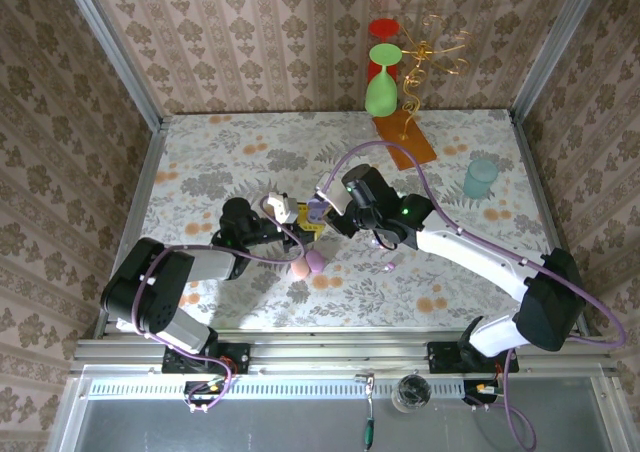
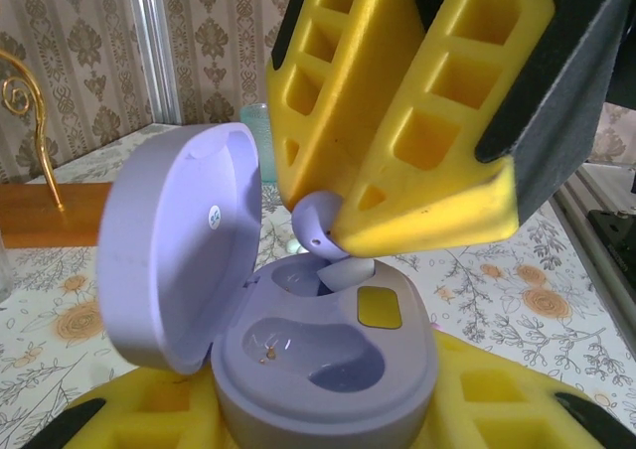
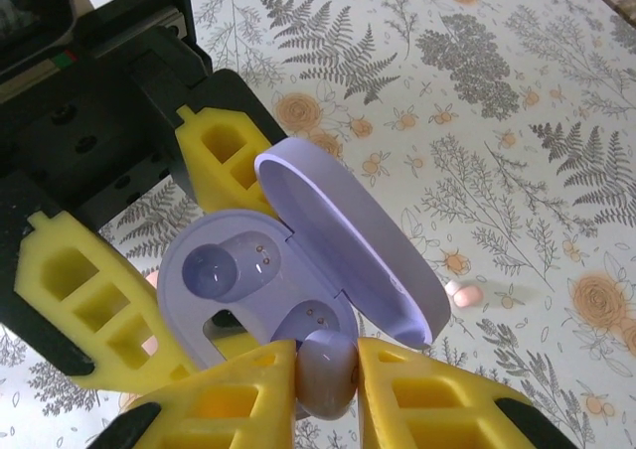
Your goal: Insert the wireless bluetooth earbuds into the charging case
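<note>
With an earbud (image 2: 320,223) between its yellow fingers, the right end effector (image 3: 326,370) is opening around that glossy lilac nub. It hangs over the case (image 2: 328,379), and from the left wrist the bud's lower end dips at the rim of the far well; whether it touches the well floor cannot be told. The left end effector (image 1: 285,212) is clamped on the case, 1 yellow finger on each side of the lilac base, near the middle of the tabletop (image 1: 220,152). The lid (image 3: 348,240) stands open, tipped back from its hinge on 1 side. Inside the base are 2 wells: the near well (image 2: 308,355) is bare, with small metal contacts showing on its floor, and the other well (image 3: 310,322) also shows its contacts, with the bud just at its edge. From the right wrist, a tiny pale pink nub (image 3: 462,292) lies on the tabletop just beyond the lid, too blurred to name. From above, 2 pink pebbles (image 1: 307,264) rest touching each other near the left arm, and a teal cup (image 1: 481,178) stands well apart on the right.
</note>
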`<state>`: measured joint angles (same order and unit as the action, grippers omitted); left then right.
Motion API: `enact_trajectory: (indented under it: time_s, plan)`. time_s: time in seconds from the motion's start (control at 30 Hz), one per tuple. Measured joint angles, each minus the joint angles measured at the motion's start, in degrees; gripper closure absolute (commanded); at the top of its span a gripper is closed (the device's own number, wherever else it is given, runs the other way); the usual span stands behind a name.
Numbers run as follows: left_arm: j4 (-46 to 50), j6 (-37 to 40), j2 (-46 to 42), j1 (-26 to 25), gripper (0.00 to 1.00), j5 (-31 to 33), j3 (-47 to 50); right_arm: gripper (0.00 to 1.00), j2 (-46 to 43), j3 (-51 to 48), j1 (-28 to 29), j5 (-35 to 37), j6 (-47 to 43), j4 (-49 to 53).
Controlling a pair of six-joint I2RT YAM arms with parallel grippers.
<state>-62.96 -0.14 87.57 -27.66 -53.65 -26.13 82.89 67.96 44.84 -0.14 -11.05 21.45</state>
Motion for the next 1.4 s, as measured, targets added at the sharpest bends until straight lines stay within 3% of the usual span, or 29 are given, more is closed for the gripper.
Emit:
enact_trajectory:
  time_s: [0.1, 0.2, 0.37, 0.53, 0.8, 1.1, 1.4]
  plan:
    - [-0.24, 0.00, 0.00, 0.00, 0.75, -0.24, 0.00, 0.68, 0.00, 0.57, 0.20, 0.02, -0.70, 1.05]
    - [-0.46, 0.00, 0.00, 0.00, 0.75, -0.39, 0.00, 0.66, 0.00, 0.68, 0.37, 0.04, -0.83, 1.16]
    - [-0.52, 0.00, 0.00, 0.00, 0.74, -0.42, 0.00, 0.52, -0.11, 0.68, 0.44, 0.20, -0.13, 1.07]
    - [-1.99, -0.04, 0.00, 0.00, 0.74, -0.42, 0.07, 0.46, -3.69, -0.61, -0.15, 0.11, 1.68, -0.15]
    - [-4.66, -0.24, 0.02, 0.02, 0.74, -0.59, 0.24, 0.37, -12.79, -8.09, -8.02, -7.04, 11.41, -8.13]
    - [-6.86, -0.31, 0.02, 0.39, 0.74, -0.59, 1.29, 0.39, -13.60, -15.21, -20.70, -10.25, 29.46, -8.94]
    - [-7.04, -0.74, 0.02, 0.42, 0.74, -0.57, 1.38, 0.51, 1.46, -15.58, -27.02, -15.06, 39.85, -0.81]
